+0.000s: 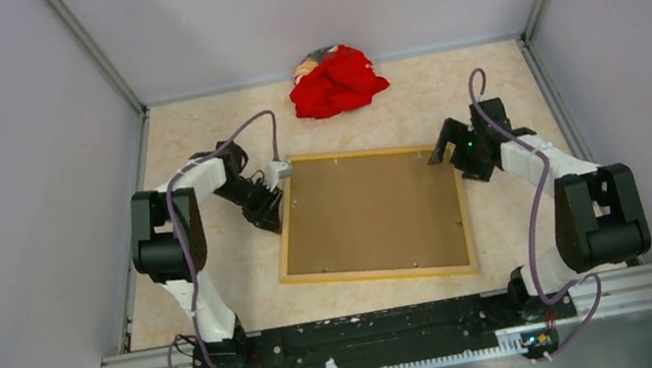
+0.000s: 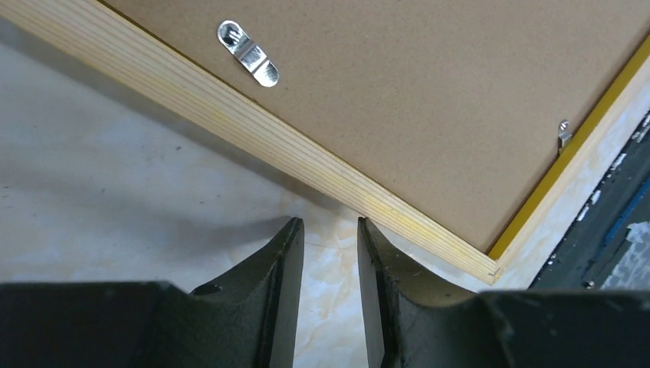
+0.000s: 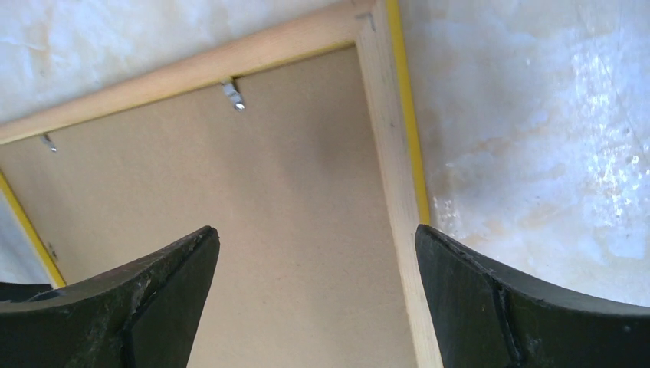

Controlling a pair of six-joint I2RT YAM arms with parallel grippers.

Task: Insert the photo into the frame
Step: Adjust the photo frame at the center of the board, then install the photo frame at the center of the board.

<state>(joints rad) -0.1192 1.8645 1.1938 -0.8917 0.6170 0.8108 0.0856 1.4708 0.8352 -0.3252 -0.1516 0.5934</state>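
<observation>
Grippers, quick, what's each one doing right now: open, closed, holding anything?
Left gripper: jaws slightly open, empty, beside the frame.
Right gripper: jaws wide open, empty, above the frame.

The frame (image 1: 377,274) shows pale natural wood with fine straight grain — a thin bright yellow line runs along its edges. Inside it the backing panel (image 1: 372,211) is plain, even brown. A small clip (image 2: 247,53) at the upper left of the left wrist view is shiny silver. The table (image 1: 447,94) is cream with soft marbled veining. At top centre a cloth (image 1: 337,82) is vivid red. The left hand (image 2: 328,224) and the right hand (image 3: 314,234) are matt black.
</observation>
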